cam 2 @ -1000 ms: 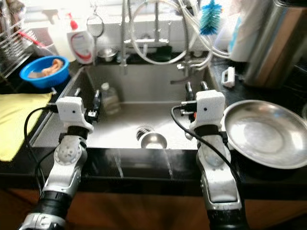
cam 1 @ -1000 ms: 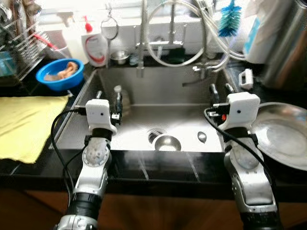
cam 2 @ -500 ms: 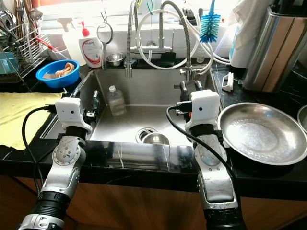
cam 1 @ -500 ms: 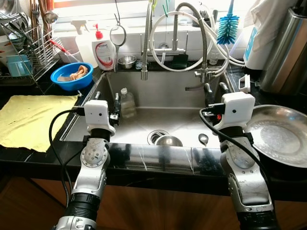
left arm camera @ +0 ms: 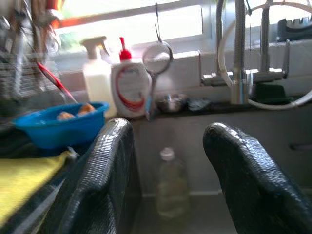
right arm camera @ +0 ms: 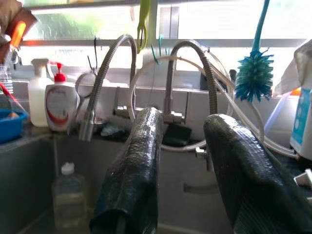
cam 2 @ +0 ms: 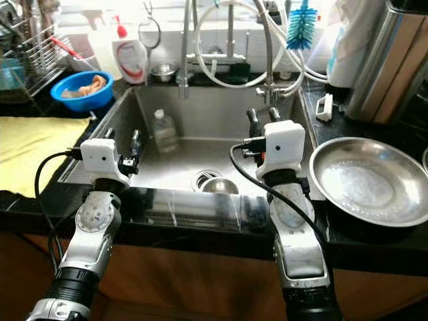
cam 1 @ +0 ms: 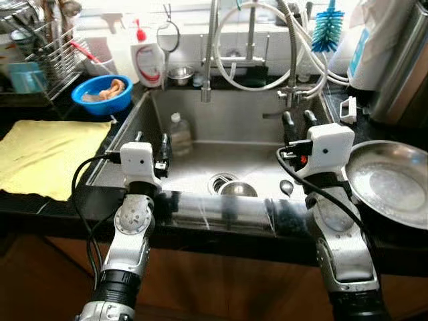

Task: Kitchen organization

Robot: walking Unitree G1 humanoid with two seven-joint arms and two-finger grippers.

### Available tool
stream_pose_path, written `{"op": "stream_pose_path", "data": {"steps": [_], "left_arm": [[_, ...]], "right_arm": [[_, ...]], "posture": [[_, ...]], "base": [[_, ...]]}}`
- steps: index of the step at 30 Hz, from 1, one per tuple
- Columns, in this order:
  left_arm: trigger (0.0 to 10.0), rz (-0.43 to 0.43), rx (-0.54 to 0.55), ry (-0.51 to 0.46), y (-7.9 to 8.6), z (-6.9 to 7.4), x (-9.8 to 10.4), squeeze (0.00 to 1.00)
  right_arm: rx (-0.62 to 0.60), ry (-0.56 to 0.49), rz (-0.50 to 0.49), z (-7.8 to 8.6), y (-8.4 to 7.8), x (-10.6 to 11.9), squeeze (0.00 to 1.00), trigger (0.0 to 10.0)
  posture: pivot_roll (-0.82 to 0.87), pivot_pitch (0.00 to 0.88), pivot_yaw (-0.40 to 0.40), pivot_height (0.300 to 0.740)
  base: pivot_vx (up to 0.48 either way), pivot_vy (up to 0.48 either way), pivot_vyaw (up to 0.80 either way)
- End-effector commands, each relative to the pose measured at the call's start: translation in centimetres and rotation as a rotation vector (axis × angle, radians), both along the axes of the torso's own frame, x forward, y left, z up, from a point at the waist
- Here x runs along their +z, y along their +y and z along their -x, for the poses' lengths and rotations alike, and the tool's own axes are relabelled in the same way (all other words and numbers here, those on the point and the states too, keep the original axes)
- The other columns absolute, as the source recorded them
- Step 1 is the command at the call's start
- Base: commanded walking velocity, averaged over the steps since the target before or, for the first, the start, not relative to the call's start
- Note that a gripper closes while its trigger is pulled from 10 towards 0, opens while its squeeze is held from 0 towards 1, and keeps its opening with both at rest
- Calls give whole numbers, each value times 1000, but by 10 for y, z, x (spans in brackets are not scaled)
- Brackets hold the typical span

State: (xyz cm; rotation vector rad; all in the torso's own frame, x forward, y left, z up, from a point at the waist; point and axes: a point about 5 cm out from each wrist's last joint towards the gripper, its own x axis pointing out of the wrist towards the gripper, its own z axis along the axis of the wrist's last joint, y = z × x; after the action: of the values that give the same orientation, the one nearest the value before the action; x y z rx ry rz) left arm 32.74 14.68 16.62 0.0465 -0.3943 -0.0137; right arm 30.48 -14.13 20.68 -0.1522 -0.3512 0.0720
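The left gripper (left arm camera: 165, 190) stands parted and empty over the near left edge of the sink (cam 1: 234, 120), fingers aimed at the back wall. The right gripper (right arm camera: 183, 175) is likewise spread and holds nothing, poised over the sink's near right side, beside the large steel pan (cam 1: 391, 190) on the counter. The likeliest item to tidy is the small clear plastic bottle (cam 1: 178, 133), upright in the sink's left rear area, well ahead of the left gripper. Judged by its look it is light, thin-walled and likely wet, so it may slip or buckle; a hold across the mid-body, below the cap, appears soundest. A small steel bowl (cam 1: 237, 190) sits at the drain and a spoon (cam 1: 286, 188) lies just beside it; both are rigid and slick, best taken at rim and handle.
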Motion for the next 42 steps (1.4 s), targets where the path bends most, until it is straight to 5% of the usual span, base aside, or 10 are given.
{"op": "stream_pose_path", "data": {"steps": [1, 32, 37, 38, 39, 42], "left_arm": [[10000, 6, -9, 7, 1, 0, -1, 0], [10000, -12, -40, 19, -3, -1, -1, 0], [10000, -14, -47, 21, -4, -2, -1, 0], [10000, -14, -47, 23, -5, -2, -2, 0], [10000, -15, -49, 26, -5, -3, -2, 0], [10000, -12, -49, 25, -6, -3, -2, 0]], "right_arm": [[1, -9, -3, -2, 1, 3, 0, 10000], [-79, -22, 34, -6, -19, 7, 0, 10000], [-164, 51, 77, -11, -30, 7, 0, 10000], [-173, 77, 87, -13, -31, 7, 227, 10000], [-188, 116, 99, -15, -34, 7, 1000, 10000], [-211, 169, 99, -18, -38, 5, 1000, 10000]], "posture": [[-271, 0, 87, 740], [-275, 0, 102, 740], [-277, 0, 104, 740], [-277, 0, 103, 740], [-278, 0, 102, 740], [-275, 0, 100, 740]], "base": [[-349, 0, 0], [-84, 0, 0], [0, 0, 0], [0, 0, 0], [0, 0, 0], [0, 0, 0]]}}
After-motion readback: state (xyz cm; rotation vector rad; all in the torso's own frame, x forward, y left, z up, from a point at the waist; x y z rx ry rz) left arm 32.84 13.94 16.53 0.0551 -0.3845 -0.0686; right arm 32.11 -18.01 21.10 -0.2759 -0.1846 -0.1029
